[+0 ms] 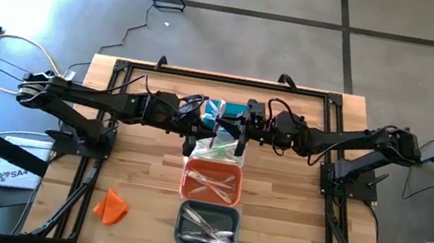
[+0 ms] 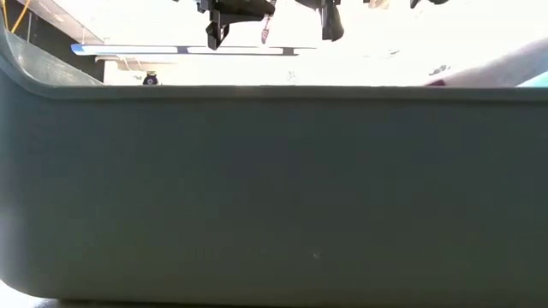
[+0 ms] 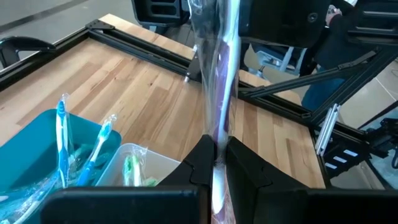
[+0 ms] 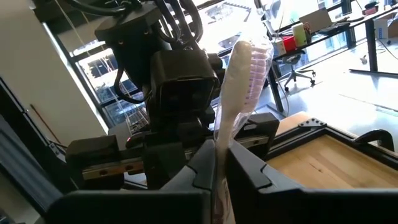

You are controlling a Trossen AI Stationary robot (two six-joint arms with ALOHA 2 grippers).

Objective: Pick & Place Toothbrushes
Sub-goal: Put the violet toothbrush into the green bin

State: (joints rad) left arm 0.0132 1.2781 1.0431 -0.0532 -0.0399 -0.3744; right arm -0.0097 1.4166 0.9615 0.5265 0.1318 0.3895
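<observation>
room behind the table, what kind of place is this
Probably a robotics lab or workshop in an office-like space. The wooden table stands on a bare concrete floor; the right wrist view shows a desk with clutter and an office chair beyond it, and large windows behind.

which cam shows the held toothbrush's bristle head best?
Right wrist view: the toothbrush head is near the centre of the frame, bristles visible. Left wrist shows only its wrapped shaft; low view a tiny tip; high view shows it small between both grippers.
</observation>
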